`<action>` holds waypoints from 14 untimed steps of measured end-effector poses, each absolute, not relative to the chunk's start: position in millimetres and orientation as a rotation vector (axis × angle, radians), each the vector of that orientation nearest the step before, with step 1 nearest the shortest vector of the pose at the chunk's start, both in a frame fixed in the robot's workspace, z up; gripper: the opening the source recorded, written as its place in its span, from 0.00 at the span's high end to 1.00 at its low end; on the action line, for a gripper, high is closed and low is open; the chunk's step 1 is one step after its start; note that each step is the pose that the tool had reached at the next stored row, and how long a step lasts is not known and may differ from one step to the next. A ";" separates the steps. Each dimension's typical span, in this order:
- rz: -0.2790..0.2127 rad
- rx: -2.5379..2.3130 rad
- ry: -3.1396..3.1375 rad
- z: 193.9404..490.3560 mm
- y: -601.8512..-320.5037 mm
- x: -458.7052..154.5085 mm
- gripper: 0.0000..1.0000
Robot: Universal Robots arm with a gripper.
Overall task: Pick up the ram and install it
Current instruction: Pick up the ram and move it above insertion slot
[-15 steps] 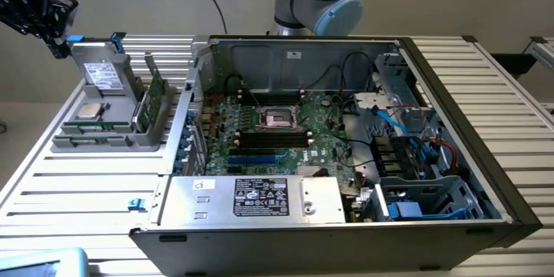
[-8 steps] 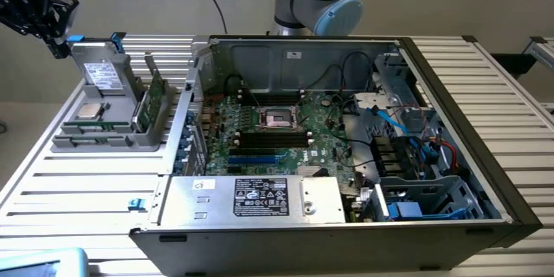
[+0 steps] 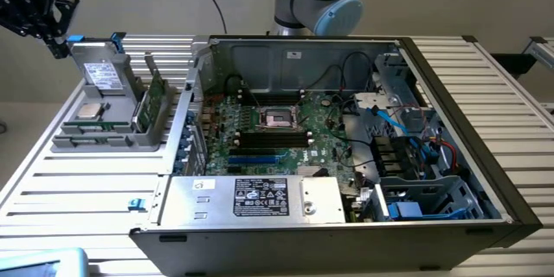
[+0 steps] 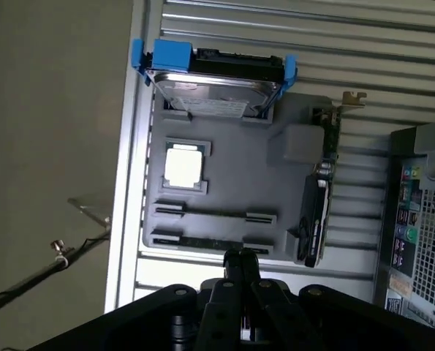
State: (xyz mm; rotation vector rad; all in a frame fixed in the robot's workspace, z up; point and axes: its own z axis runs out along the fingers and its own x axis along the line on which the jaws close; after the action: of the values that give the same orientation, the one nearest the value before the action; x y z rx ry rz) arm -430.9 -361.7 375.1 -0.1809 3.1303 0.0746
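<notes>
The ram [image 4: 210, 241] lies edge-on as a thin dark green stick in a slot of the grey holder tray [image 4: 275, 190], the slot closest to my fingertips. My gripper [image 4: 240, 256] hangs well above that tray, fingers pressed together with nothing between them. In the exterior view the gripper [image 3: 39, 14] is high at the far left, above and behind the tray [image 3: 65, 141]. The open computer case [image 3: 450, 95] holds the motherboard, whose black memory slots [image 3: 272, 137] lie just below the processor socket [image 3: 279, 118].
On the tray stand a grey drive with blue tabs [image 3: 104, 72], a square silver processor [image 3: 89, 110] and an upright green expansion card [image 3: 156, 102]. The power supply [image 3: 259, 199] fills the case front. Cables and a drive cage [image 3: 424, 192] crowd the case on the exterior view's right.
</notes>
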 end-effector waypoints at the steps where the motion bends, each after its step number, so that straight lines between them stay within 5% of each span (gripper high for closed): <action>1: 0.074 -0.209 3.129 375.0 -361.7 -430.9 0.89; 14: 0.068 -0.578 3.088 375.1 -361.7 -431.0 0.89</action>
State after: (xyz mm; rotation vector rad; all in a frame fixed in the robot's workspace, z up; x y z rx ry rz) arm -431.0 -361.7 375.1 -0.5779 3.0882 0.0682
